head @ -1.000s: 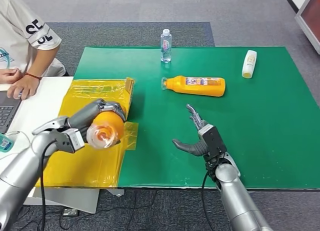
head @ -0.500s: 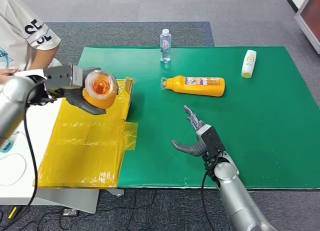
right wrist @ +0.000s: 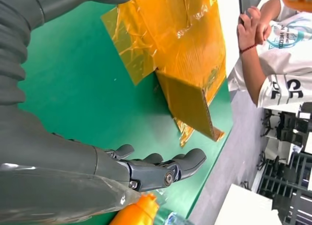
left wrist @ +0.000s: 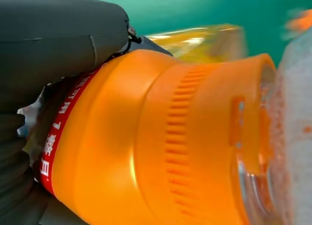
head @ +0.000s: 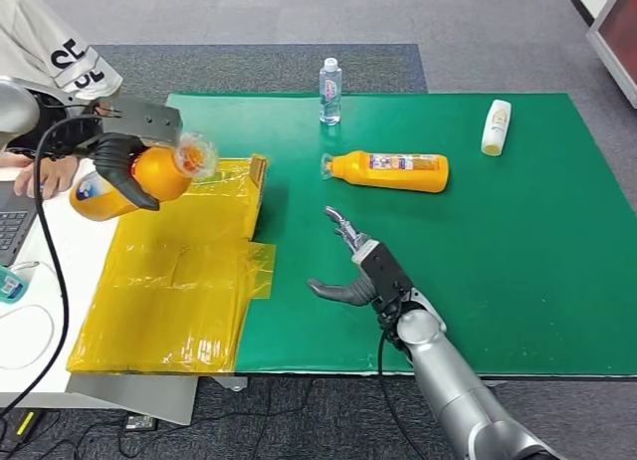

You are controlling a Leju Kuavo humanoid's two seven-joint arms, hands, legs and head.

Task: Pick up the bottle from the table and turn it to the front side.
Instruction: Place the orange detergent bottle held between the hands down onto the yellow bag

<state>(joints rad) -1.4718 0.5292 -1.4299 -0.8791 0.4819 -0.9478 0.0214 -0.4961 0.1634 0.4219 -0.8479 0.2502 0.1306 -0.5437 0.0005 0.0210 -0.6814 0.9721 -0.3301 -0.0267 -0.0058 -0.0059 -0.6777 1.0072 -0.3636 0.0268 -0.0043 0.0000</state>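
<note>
Above the yellow wrapped board (head: 176, 271), at about ten o'clock in the head view, the left hand (head: 123, 166) is holding the orange bottle (head: 135, 181) clear of the table, fingers wrapped round its body, its clear cap (head: 194, 156) pointing toward three o'clock. In the left wrist view the bottle (left wrist: 154, 142) is lying across the hand (left wrist: 55, 45), with a red band of white characters (left wrist: 55, 137) partly hidden under the fingers; they are too cramped to read. The right hand (head: 353, 271) is hovering empty near six o'clock over the green mat (head: 526, 241), fingers spread and holding nothing; the right wrist view confirms the fingers (right wrist: 158, 169) apart. A second orange bottle (head: 390, 171) is lying on its side near twelve o'clock, its label print too small to read, with a small clear water bottle (head: 329, 90) standing beyond it and a pale tube (head: 496, 126) at about two o'clock. A person (head: 53, 52) is sitting close to the raised arm, shirt showing the letters "CE". Judged risks: the grip sits near the shoulder of a smooth body, so further turning may let the bottle slip or roll out; the swing is passing close to the person's forearm (head: 41, 171); the label may end facing away if rotation stops short.
</note>
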